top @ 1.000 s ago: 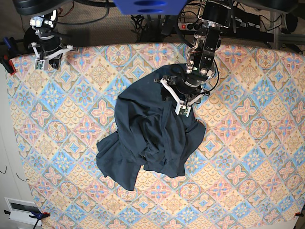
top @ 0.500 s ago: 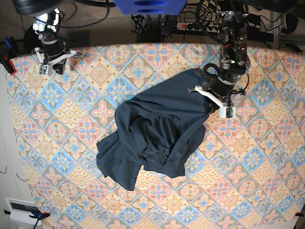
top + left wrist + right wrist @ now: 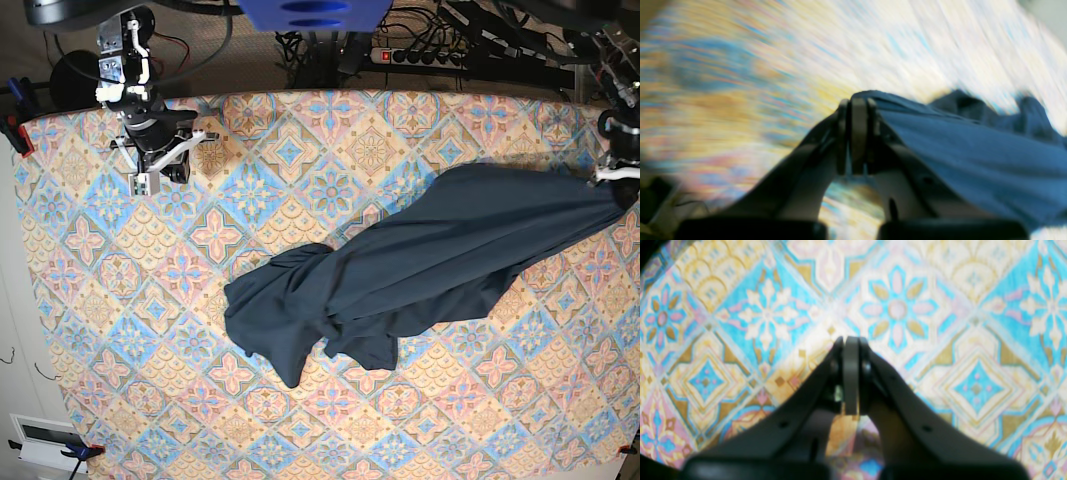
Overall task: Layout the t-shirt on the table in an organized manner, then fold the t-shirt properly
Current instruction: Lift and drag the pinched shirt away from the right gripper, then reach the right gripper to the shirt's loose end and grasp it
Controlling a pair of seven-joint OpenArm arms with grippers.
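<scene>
Patterned table (image 3: 120, 330) has bare cloth on all sides, dark navy t-shirt (image 3: 430, 265) stretched in a rumpled band from center to right edge, left gripper (image 3: 855, 110) clamped on its edge there, right gripper (image 3: 850, 350) closed empty at upper left.

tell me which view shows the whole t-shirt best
The base view: the t-shirt is seen whole, stretched across the table toward the left claw. The left wrist view shows only a blurred stretch of it at the claw. The right wrist view shows none.
</scene>
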